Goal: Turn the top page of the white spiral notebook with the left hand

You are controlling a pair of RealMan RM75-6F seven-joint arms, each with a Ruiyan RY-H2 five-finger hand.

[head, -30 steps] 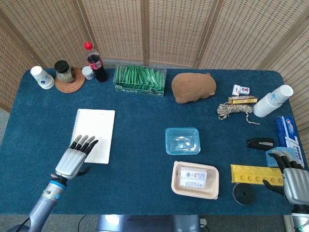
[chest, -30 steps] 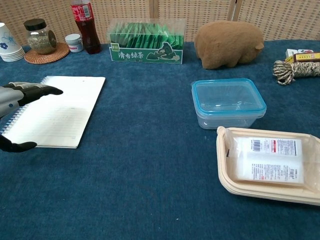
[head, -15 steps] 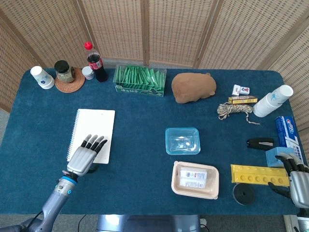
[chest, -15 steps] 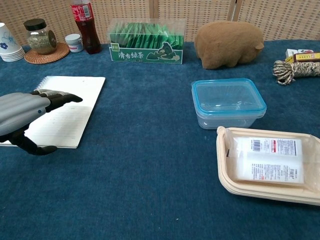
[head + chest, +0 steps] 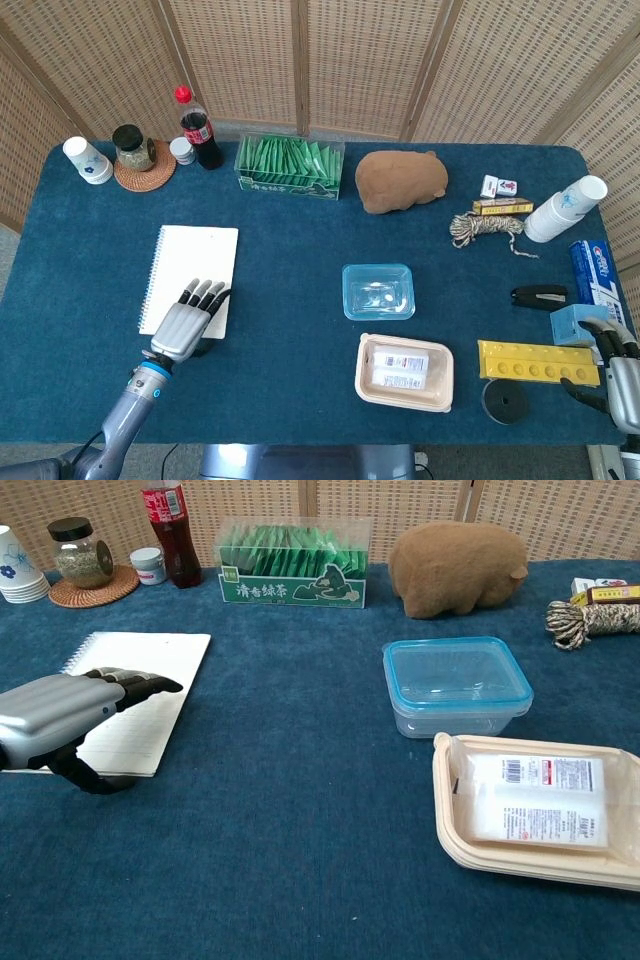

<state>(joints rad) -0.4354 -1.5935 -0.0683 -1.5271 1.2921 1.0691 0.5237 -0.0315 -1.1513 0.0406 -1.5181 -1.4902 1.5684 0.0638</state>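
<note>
My left hand (image 5: 187,325) has a brushed, silvery metal-looking back and glossy black plastic fingers (image 5: 150,683). Under it, the white spiral notebook (image 5: 195,270) shows matt ruled paper with a thin wire binding. The table (image 5: 290,230) wears a dark blue cloth with a fine, rough nap. At three o'clock from my hand, the clear container (image 5: 378,291) is glossy see-through plastic with a blue rim. At one o'clock, the green tea box (image 5: 290,166) looks clear and shiny. The brown plush animal (image 5: 401,181) is fuzzy and matt. Behind, the screen (image 5: 350,60) is woven cane in wood frames.
</note>
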